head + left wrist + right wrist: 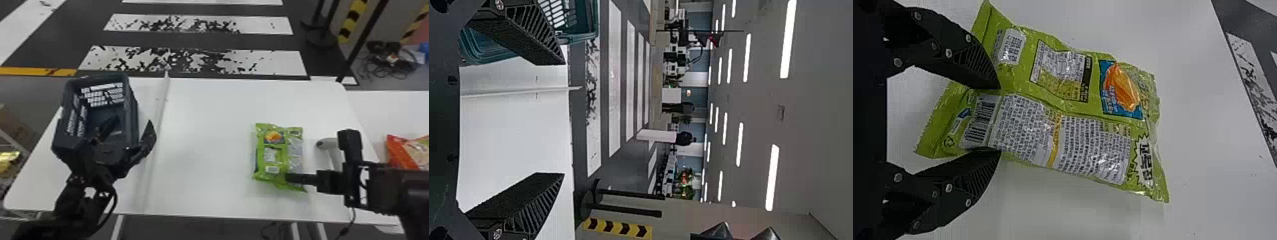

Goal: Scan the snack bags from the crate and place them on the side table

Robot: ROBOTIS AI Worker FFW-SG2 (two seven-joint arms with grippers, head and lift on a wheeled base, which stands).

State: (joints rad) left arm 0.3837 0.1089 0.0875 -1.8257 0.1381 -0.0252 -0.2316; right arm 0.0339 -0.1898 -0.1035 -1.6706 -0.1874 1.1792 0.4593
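A green snack bag (271, 156) lies back side up over the right half of the white table. My right gripper (289, 178) holds its near right corner; in the right wrist view, the right gripper (999, 119) has the barcode end of the green bag (1068, 120) between its fingers. The dark crate (132, 108) stands at the table's left. Over its near part is my left gripper (131, 123), open; in the left wrist view, the left gripper (564, 119) has widely parted fingers beside the crate (579, 37). A pale scanner (330, 148) is partly hidden behind the right gripper.
On the side table (376, 111) at the right lies an orange snack bag (400, 153), partly covered by the right arm. A raised strip (159, 118) crosses the main table (207, 127) beside the crate. Black posts and a striped barrier stand beyond the far right corner.
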